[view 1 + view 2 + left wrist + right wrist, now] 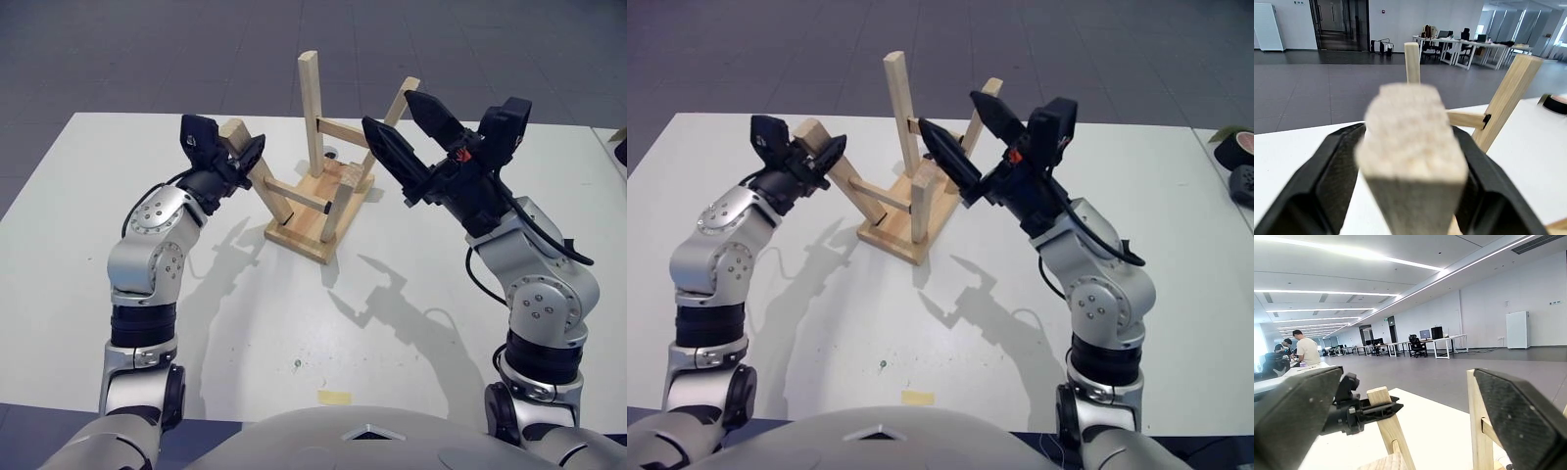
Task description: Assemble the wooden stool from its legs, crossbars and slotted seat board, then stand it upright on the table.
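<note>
The wooden stool lies upside down, its seat board (299,235) flat on the white table (118,176) and its legs pointing up. Crossbars (294,194) join the legs. My left gripper (235,147) is shut on the top end of the tilted left leg (257,176); in the left wrist view, that leg's end (1410,142) sits between the black fingers (1327,181). My right gripper (389,110) hangs open over the stool's right side. The top of the right leg (1476,421) stands outside its spread fingers (1298,406); I cannot tell whether they touch it.
A strip of yellow tape (333,397) lies near the table's front edge. Dark objects (1239,162) sit at the far right edge. A small dark round thing (331,154) lies behind the stool. Bare table spreads in front of the stool.
</note>
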